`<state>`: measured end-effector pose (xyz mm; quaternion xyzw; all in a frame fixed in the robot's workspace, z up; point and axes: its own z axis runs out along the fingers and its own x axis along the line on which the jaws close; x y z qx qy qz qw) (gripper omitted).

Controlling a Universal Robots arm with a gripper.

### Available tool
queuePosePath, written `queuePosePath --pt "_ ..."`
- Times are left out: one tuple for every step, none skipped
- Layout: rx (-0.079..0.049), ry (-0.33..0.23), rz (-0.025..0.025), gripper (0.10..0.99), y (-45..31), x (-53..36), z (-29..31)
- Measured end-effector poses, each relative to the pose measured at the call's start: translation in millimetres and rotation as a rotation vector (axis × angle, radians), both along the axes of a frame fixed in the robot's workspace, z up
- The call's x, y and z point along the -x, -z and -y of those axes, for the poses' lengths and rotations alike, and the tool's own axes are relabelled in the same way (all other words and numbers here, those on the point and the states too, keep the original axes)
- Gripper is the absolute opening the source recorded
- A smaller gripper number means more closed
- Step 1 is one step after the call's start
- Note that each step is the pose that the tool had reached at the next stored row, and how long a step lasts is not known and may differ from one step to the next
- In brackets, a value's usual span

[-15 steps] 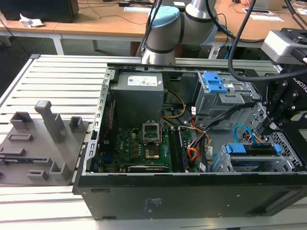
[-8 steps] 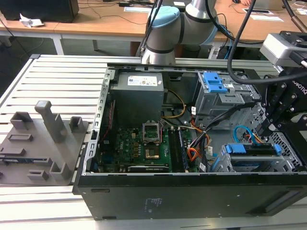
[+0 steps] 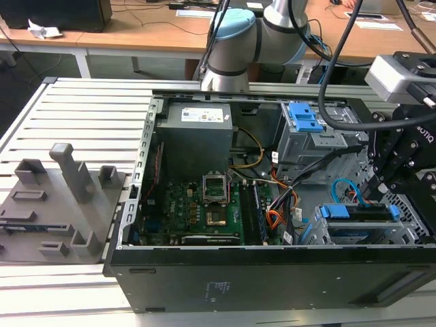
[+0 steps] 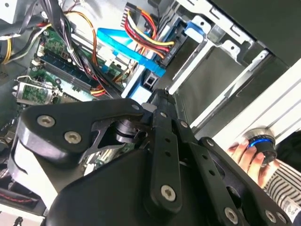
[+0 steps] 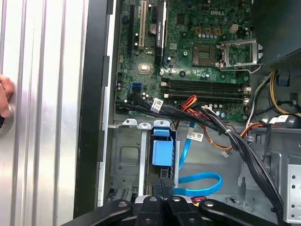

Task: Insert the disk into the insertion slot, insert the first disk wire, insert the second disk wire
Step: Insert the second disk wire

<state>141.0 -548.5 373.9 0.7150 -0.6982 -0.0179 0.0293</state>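
The disk [image 3: 360,212], in its bright blue caddy [image 5: 162,151], lies inside the insertion slot [image 3: 411,219], the low silver cage at the case's front corner on the exterior view's right. My gripper [image 3: 372,192] hangs right over the disk's rear end, its fingers pressed together; nothing between them can be made out. In the first wrist view the gripper [image 5: 162,182] reaches the caddy's end. The second disk wire [image 5: 199,184], a light blue loop, lies beside the fingers. Orange-red wires [image 4: 146,38], probably the first disk wire, run to a black plug just beyond the gripper [image 4: 160,94].
The open computer case holds a green motherboard [image 3: 204,208], a grey power supply [image 3: 194,143] and a taller grey cage with a blue clip [image 3: 304,117]. A black cable bundle [image 5: 221,127] crosses near the slot. A person's hand [image 4: 242,153] rests on a knob outside the case.
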Motion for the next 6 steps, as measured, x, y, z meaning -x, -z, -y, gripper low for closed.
queuePosePath --pt "0.0 0.0 0.0 0.106 0.0 0.0 0.0" --pt "0.0 0.0 0.0 0.106 0.0 0.0 0.0" --pt "0.0 0.0 0.0 0.106 0.0 0.0 0.0" --pt "0.0 0.0 0.0 0.106 0.0 0.0 0.0" --pt "0.0 0.0 0.0 0.106 0.0 0.0 0.0" --pt "0.0 0.0 0.0 0.106 0.0 0.0 0.0"
